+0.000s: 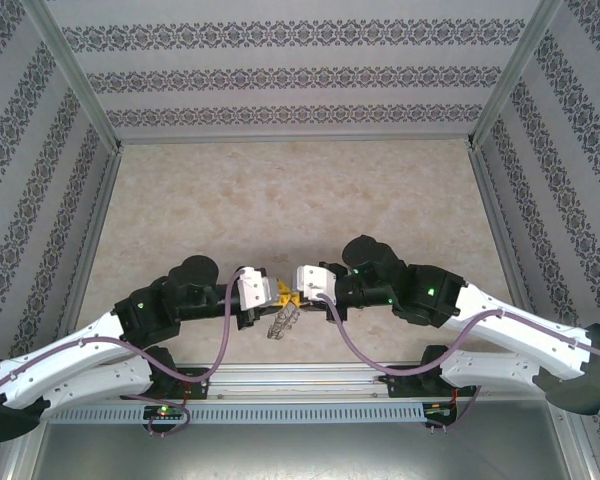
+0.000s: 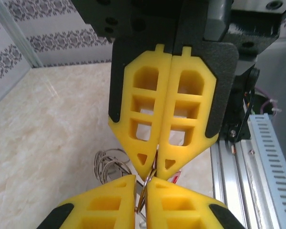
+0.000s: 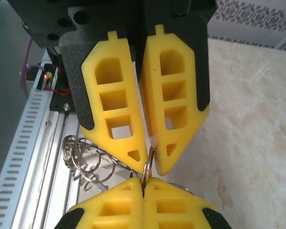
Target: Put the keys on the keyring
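The left claw (image 2: 142,181) and the right claw (image 3: 143,182) meet tip to tip, pointing at each other over the near part of the marbled surface (image 1: 280,190). The right claw has its yellow fingers pressed together on a thin metal loop of the keyring (image 1: 280,322), the left claw's slightly open around it. The loop stands on edge in the narrow space between the two sets of tips. The other silvery loops of the keyring spread in a loose bunch just beside and below the tips, toward the arm bases; I cannot tell whether they touch the surface. A small red patch, seemingly the head of the key (image 2: 175,176), peeks out just beneath one fingertip of the right claw, close against the pinched loop. Its blade is hidden.
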Tool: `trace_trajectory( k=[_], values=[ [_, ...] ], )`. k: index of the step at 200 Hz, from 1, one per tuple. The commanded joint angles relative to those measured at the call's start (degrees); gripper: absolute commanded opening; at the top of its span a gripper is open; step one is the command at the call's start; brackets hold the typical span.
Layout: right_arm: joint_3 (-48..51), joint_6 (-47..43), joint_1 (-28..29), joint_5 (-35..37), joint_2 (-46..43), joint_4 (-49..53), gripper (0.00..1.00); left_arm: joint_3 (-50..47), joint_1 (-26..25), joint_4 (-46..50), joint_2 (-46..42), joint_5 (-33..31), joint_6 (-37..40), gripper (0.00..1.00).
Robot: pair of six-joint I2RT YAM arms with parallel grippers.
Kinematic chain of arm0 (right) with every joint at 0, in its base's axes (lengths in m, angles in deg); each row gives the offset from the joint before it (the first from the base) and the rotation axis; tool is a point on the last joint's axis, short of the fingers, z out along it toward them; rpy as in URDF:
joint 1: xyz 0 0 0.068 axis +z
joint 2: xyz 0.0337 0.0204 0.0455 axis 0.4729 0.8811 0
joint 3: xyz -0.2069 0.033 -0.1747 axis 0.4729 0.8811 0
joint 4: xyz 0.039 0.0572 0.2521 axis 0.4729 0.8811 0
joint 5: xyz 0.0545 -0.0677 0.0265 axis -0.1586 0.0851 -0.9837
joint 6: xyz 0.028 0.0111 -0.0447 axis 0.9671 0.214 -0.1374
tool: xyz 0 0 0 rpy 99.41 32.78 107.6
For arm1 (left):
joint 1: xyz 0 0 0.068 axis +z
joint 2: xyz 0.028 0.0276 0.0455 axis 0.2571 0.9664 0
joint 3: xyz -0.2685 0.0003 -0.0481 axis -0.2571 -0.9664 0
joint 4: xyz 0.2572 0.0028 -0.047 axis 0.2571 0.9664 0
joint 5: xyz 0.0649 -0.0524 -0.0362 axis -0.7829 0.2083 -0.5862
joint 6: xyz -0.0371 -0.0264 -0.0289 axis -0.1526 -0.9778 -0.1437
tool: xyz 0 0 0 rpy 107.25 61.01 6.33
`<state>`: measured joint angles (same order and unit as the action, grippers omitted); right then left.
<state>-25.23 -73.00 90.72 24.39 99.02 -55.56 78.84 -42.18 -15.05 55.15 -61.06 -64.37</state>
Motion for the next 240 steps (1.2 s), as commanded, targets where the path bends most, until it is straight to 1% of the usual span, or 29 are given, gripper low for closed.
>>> trace_trajectory(
  k=[1,11,25,49,65,73,83,110,147,155,168,175,190,202,217,229,240],
  values=[
    [-2.6,-1.8,1.2,-1.3,0.5,-1.2,0.0,1.6,-1.4,1.8,0.7,-1.4,2.6,0.08],
    [-2.5,-1.9,1.2,-1.2,0.2,-1.2,0.0,1.5,-1.4,1.5,0.6,-1.3,2.4,0.0],
    [-2.2,-1.9,1.2,-1.3,-0.3,-1.4,0.0,0.9,-1.3,0.7,-0.3,-0.7,1.9,0.0],
    [-0.5,-0.9,1.1,-1.6,-2.0,-3.3,0.0,-1.8,-1.3,-5.0,-4.3,1.2,-0.2,0.0],
    [1.6,0.4,1.1,-2.6,-3.4,-5.8,0.1,-4.1,-1.3,-10.1,-6.8,3.4,-2.2,0.0],
    [2.5,1.0,1.1,-3.1,-4.0,-7.1,0.13,-5.2,-1.3,-12.7,-7.7,4.5,-3.3,0.0],
    [3.4,1.6,1.1,-3.6,-4.4,-8.2,0.15,-6.4,-1.3,-15.7,-8.6,5.8,-4.4,0.0],
    [3.5,2.3,1.1,-5.0,-4.7,-9.0,0.14,-9.3,-1.2,-22.3,-9.8,8.0,-6.7,0.0],
    [3.4,2.5,1.2,-5.4,-4.5,-9.3,0.14,-11.9,-1.3,-26.7,-10.1,9.2,-9.0,0.0],
    [3.3,2.6,1.1,-5.4,-4.4,-9.3,0.12,-12.5,-1.3,-27.9,-10.3,9.2,-9.5,0.0],
    [3.2,2.6,1.1,-5.5,-4.1,-9.1,0.05,-13.2,-1.3,-28.9,-10.5,9.0,-9.9,0.0],
    [3.0,2.5,1.1,-5.3,-4.1,-8.8,0.0,-13.3,-1.3,-28.6,-10.6,8.6,-10.0,0.0],
    [2.1,1.6,1.1,-3.6,-3.7,-7.0,0.0,-12.1,-1.3,-24.9,-10.5,6.3,-8.9,0.0],
    [0.8,0.4,1.2,-1.5,-2.9,-4.4,0.0,-9.7,-1.3,-18.1,-9.4,3.2,-6.7,0.0],
    [-1.5,-1.3,1.5,0.7,-1.3,-0.9,0.0,-5.8,-1.4,-9.7,-6.7,-0.4,-3.5,0.09],
    [-3.4,-2.3,1.7,2.4,0.4,1.2,0.0,-3.3,-1.4,-4.9,-4.0,-2.6,-1.7,0.13],
    [-5.0,-3.1,2.2,3.5,2.1,2.9,0.0,-1.8,-1.4,-2.5,-1.8,-4.4,-0.5,0.15]
  ],
)
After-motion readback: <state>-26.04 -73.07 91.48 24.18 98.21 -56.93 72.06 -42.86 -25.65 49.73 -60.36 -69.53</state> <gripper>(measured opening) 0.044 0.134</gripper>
